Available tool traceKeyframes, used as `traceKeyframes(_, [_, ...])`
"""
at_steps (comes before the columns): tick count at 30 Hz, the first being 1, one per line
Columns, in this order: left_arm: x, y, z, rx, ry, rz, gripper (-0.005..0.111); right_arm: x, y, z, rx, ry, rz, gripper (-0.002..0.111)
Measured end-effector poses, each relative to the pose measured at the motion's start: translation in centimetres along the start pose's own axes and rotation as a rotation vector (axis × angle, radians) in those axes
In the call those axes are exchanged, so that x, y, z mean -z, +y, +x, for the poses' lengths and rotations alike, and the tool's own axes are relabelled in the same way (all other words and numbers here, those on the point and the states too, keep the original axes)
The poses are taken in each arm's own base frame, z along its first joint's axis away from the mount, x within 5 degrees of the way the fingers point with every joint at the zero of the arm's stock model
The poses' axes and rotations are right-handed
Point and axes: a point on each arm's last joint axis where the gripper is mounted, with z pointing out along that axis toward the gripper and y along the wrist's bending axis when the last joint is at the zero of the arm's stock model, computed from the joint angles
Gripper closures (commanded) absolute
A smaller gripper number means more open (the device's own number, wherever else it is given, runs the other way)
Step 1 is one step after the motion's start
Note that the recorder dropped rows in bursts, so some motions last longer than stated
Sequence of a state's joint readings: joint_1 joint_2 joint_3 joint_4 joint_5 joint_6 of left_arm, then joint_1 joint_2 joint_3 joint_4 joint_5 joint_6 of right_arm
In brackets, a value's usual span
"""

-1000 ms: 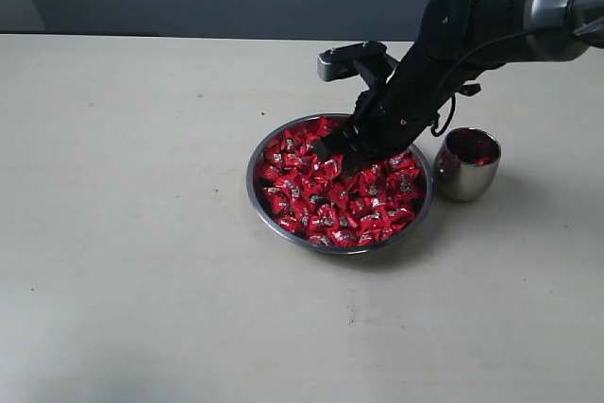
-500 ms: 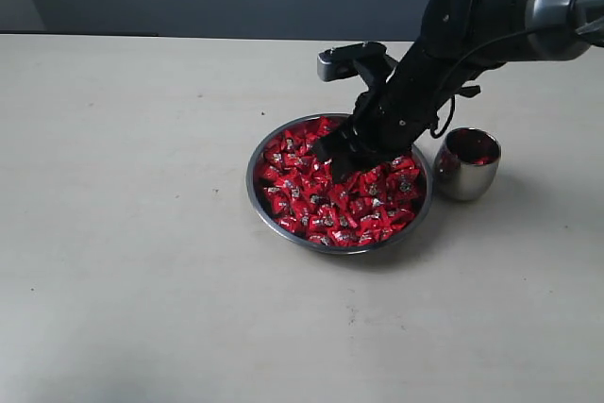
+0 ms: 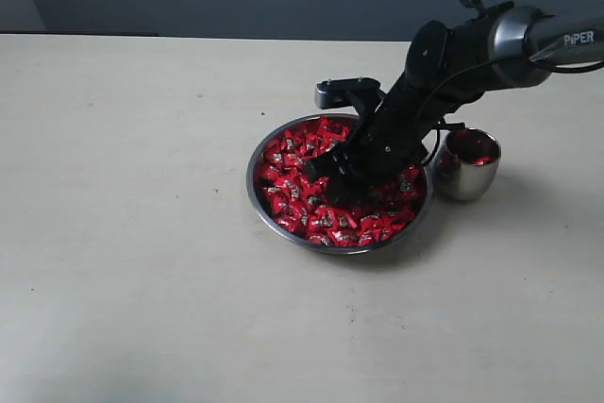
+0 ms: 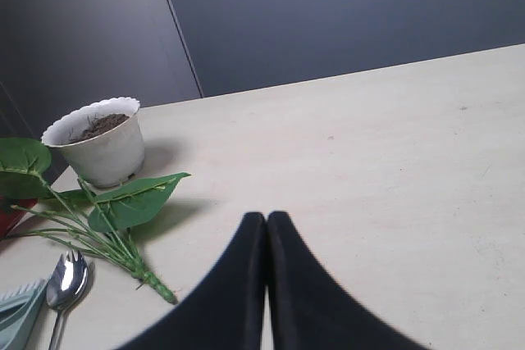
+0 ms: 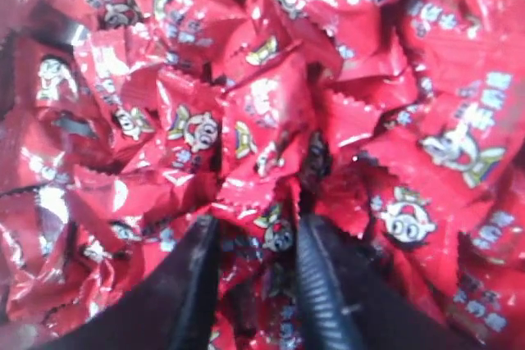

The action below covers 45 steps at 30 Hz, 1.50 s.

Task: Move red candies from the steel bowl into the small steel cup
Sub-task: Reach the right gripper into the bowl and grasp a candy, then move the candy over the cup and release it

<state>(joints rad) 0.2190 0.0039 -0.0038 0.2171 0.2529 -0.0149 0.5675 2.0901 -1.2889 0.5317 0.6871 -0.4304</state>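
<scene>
Red candies (image 3: 291,197): heaped in steel bowl (image 3: 250,181), all around right hand (image 5: 254,231).
Right hand: tips sunk in pile, parted, candy between; grip not determinable.
Small steel cup (image 3: 462,181): behind its wrist, on desk (image 3: 142,280).
Left hand (image 4: 267,217): clenched, empty.

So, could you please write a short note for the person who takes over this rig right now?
Left gripper: shut, holding nothing.
Right gripper: jaws apart, pushed into the shiny red-wrapped candies; one lies between them, grip not certain.
Wide shallow steel bowl: nearly full of candies. Small rounded steel cup: upright beside it, some red inside.
Done: apparently a few candies are in the cup. Left: close, lift, carry to the cup, repeat.
</scene>
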Motion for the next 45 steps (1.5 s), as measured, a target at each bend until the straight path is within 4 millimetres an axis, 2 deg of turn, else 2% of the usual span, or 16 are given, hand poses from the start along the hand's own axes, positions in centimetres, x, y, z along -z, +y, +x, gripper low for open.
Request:
traceKeyframes(1, [0.0, 0.0, 0.0, 0.0, 0.0, 0.0, 0.106, 0.0, 0.0, 0.0, -0.004, -0.002, -0.003, 0.109])
traceKeyframes(9, [0.0, 0.0, 0.0, 0.0, 0.0, 0.0, 0.106, 0.6, 0.3, 0.1, 0.004, 0.009, -0.011, 0.109])
traceKeyframes(12, [0.0, 0.0, 0.0, 0.0, 0.0, 0.0, 0.106, 2.1, 0.7, -0.1, 0.05, -0.011, 0.009, 0.109])
traceKeyframes(21, [0.0, 0.0, 0.0, 0.0, 0.0, 0.0, 0.106, 8.4, 1.4, -0.3, 0.149, -0.098, 0.128, 0.109])
traceKeyframes(24, [0.0, 0.0, 0.0, 0.0, 0.0, 0.0, 0.106, 10.4, 0.3, -0.2, 0.132, -0.121, 0.163, 0.109])
traceKeyframes(28, [0.0, 0.0, 0.0, 0.0, 0.0, 0.0, 0.106, 12.5, -3.0, 0.3, 0.06, -0.136, 0.208, 0.109])
traceKeyframes(33, [0.0, 0.0, 0.0, 0.0, 0.0, 0.0, 0.106, 13.8, -6.7, 1.3, -0.047, -0.134, 0.234, 0.109])
traceKeyframes(39, [0.0, 0.0, 0.0, 0.0, 0.0, 0.0, 0.106, 13.3, -9.0, 3.0, -0.124, -0.117, 0.252, 0.109])
traceKeyframes(45, [0.0, 0.0, 0.0, 0.0, 0.0, 0.0, 0.106, 12.5, -9.3, 3.6, -0.154, -0.131, 0.243, 0.107])
